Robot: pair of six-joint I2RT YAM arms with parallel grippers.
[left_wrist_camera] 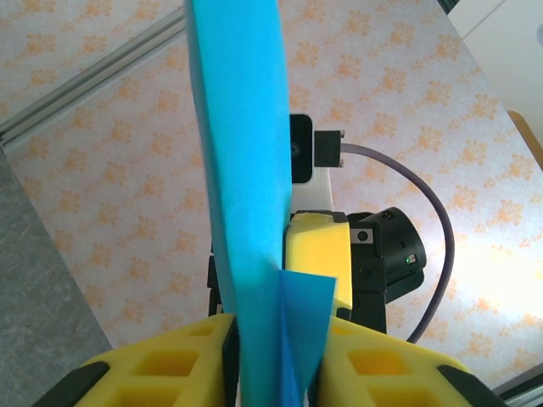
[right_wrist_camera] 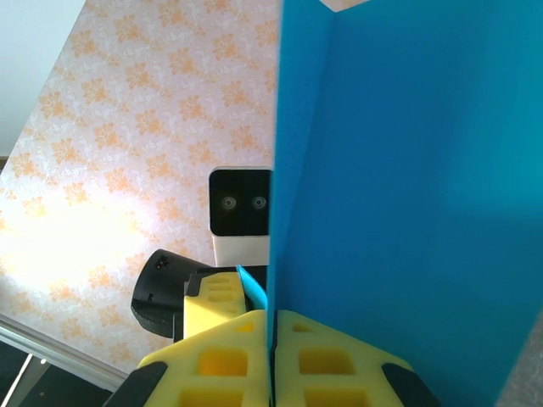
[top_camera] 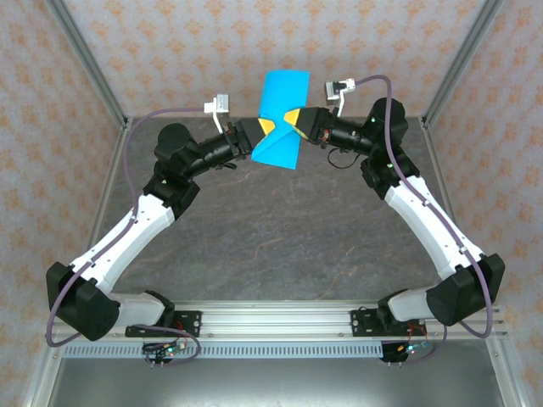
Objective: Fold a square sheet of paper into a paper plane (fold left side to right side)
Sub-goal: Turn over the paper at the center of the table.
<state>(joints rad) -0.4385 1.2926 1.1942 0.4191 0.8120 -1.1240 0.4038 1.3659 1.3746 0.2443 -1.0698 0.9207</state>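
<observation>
Well, at the near edge the two arm bases sit on a metal rail (top_camera: 271, 318). Beyond it the dark grey table (top_camera: 280, 237) lies open between the arms. Frame posts (top_camera: 85, 51) stand at the far corners, and patterned walls (top_camera: 170, 51) close the space in behind and at both sides.

Both arms bend inward and meet toward the far end, lifted off the table. The blue paper (top_camera: 284, 89) stands on edge in the air between them, creased, with its top edge showing against the back wall from above.

The left fingers (top_camera: 265, 127) reach it from the left and the right fingers (top_camera: 294, 117) from the right, their yellow tips just beside each other at the paper's middle.

From the right wrist, the right fingers (right_wrist_camera: 271, 339) are pressed together with the paper (right_wrist_camera: 407, 212) caught in the thin seam between them.

From the left wrist, the left fingers (left_wrist_camera: 276, 343) stand one on each side of the paper (left_wrist_camera: 242, 153) and a small folded flap (left_wrist_camera: 307, 309). They are close in, but I cannot tell whether they actually pinch it.
</observation>
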